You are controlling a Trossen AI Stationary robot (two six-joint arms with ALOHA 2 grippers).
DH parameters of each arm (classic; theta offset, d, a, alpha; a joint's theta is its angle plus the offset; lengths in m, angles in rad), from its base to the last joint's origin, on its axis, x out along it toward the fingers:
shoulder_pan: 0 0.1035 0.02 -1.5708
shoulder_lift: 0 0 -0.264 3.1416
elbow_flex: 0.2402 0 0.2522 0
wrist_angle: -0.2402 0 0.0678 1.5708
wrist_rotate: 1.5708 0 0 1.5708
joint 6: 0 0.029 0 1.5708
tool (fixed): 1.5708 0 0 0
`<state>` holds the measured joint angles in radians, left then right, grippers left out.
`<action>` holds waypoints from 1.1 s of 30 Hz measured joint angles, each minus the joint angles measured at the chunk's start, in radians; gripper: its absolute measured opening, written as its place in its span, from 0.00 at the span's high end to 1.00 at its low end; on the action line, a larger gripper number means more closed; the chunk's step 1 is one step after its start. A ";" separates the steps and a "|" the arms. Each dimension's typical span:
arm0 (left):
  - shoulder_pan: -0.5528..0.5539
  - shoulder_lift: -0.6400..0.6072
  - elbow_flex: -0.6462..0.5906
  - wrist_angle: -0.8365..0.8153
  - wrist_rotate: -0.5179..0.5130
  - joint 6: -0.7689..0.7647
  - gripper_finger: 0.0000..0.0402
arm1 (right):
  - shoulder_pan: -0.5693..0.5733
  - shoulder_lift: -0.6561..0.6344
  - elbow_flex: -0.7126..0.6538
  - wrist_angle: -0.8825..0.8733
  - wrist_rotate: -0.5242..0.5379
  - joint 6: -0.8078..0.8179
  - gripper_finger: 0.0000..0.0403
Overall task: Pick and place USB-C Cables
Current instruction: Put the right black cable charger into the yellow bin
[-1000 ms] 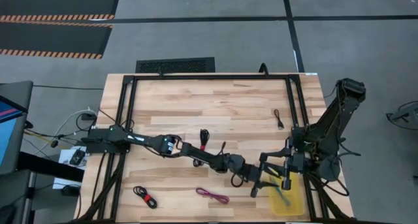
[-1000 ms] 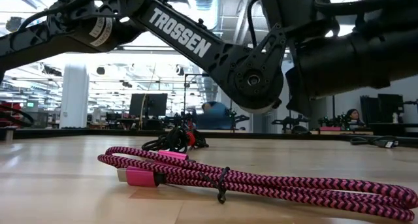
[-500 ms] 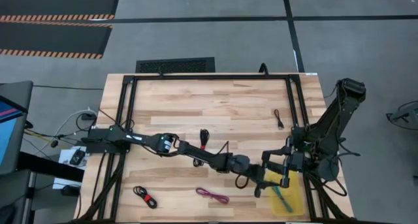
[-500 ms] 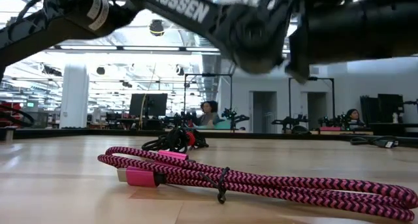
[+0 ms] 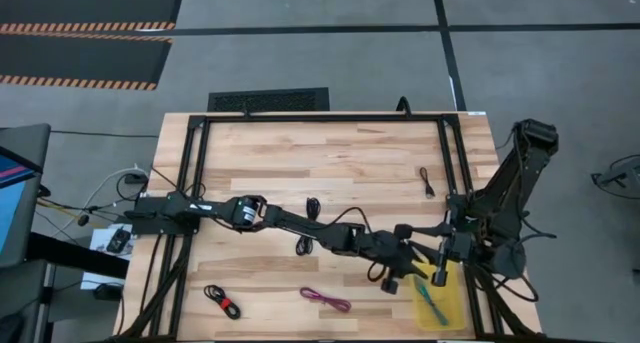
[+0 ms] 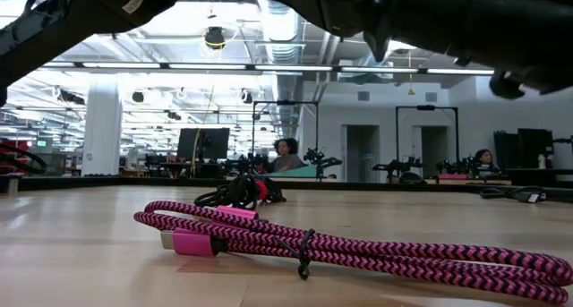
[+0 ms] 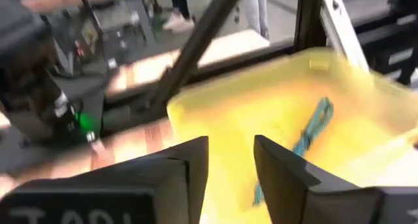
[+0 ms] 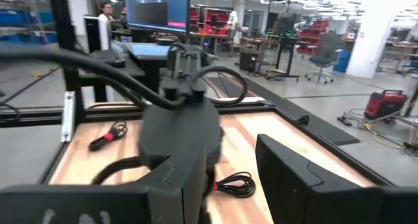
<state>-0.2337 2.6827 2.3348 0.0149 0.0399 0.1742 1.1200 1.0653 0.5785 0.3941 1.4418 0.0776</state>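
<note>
teal cable lay in yellow tray; left gripper beside it, parted, empty. next likely: fetch magenta cable.

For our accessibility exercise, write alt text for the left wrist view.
The left gripper, jaws open and empty, hangs at the edge of a translucent yellow tray. One teal cable lies inside the tray.

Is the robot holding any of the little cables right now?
No. The left gripper is open and empty by the yellow tray, where the teal cable lies. The right gripper is open and empty too.
</note>
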 joint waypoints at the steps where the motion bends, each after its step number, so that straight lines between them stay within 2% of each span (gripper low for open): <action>1: 0.000 0.000 0.000 -0.021 0.000 -0.004 0.75 | 0.005 0.000 0.000 0.000 0.000 0.000 0.60; 15: -0.001 -0.072 0.000 -0.237 0.008 -0.030 0.87 | 0.035 0.000 0.000 0.003 0.030 0.003 0.60; 18: 0.002 -0.092 -0.053 -0.242 0.059 -0.049 0.90 | 0.050 0.000 0.000 0.002 0.030 0.008 0.60; 20: 0.006 -0.134 -0.144 -0.161 0.139 -0.088 0.92 | 0.063 0.000 0.000 0.002 0.031 0.008 0.60; 22: 0.009 -0.213 -0.280 -0.066 0.155 -0.111 0.95 | 0.073 0.001 0.000 -0.002 0.049 0.008 0.60; 25: 0.015 -0.375 -0.543 0.130 0.074 -0.123 0.99 | 0.078 0.002 0.000 -0.032 0.094 0.021 0.60; 29: 0.016 -0.574 -0.900 0.386 -0.068 -0.135 0.99 | 0.041 0.003 0.000 -0.141 0.128 0.125 0.60; 33: 0.014 -0.722 -1.155 0.571 -0.204 -0.144 0.98 | -0.041 0.003 0.000 -0.243 0.128 0.270 0.60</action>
<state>-0.2192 1.9602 1.1796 0.5858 -0.1646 0.0305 1.0794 1.0683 0.5785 0.1507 1.5693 0.3481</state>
